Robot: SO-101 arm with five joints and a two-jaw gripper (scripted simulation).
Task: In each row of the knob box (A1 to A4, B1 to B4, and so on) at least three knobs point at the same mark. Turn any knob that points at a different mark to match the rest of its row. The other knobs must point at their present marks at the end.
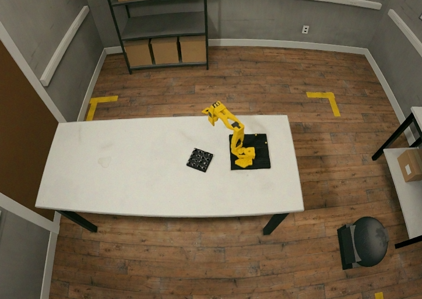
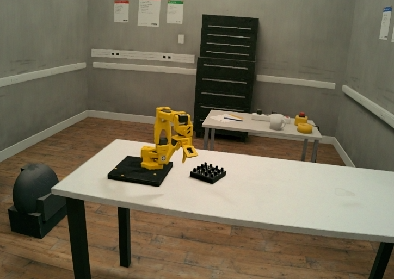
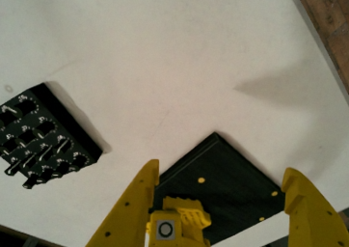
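The flat black knob box [image 2: 208, 172] lies on the long white table [image 2: 270, 193], just beside the square black base plate [image 2: 133, 173] that carries the yellow arm [image 2: 168, 135]. The gripper [image 2: 188, 154] hangs above the table off to the side of plate and box, touching neither. Behind stands a smaller white side table [image 2: 254, 126]
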